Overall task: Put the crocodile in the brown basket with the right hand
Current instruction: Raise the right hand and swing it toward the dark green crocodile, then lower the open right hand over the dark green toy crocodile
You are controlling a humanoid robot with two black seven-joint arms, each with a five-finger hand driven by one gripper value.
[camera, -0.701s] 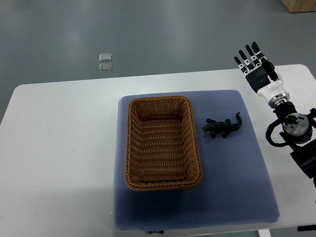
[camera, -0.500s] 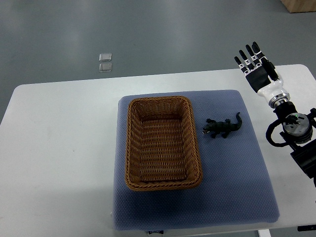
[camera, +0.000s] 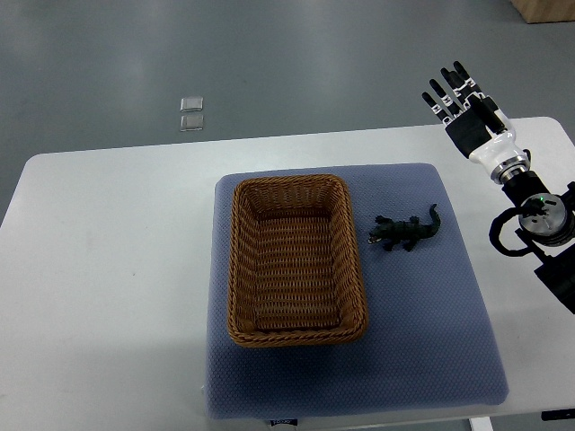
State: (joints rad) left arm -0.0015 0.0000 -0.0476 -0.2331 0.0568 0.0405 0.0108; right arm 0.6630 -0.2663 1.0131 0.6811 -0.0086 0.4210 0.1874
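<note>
Top view: A rectangular brown basket [camera: 235, 269] of woven wicker, with rounded corners and a thick braided rim, is sitting on a blue-grey, fine-textured mat [camera: 431, 341]. The mat is lying on a smooth white table [camera: 108, 269] with rounded corners. The crocodile [camera: 406, 233], a small dark green figure with a curved tail, is lying flat on the mat just beside the basket's right rim, with its snout pointing toward that rim. Bare mat is lying open to its right and on its near side. The right hand [camera: 465, 112] is hovering over the table's far right corner, well apart from the crocodile. Its black fingers are extending straight and spread, holding nothing. Its arm is entering from the right edge.
</note>
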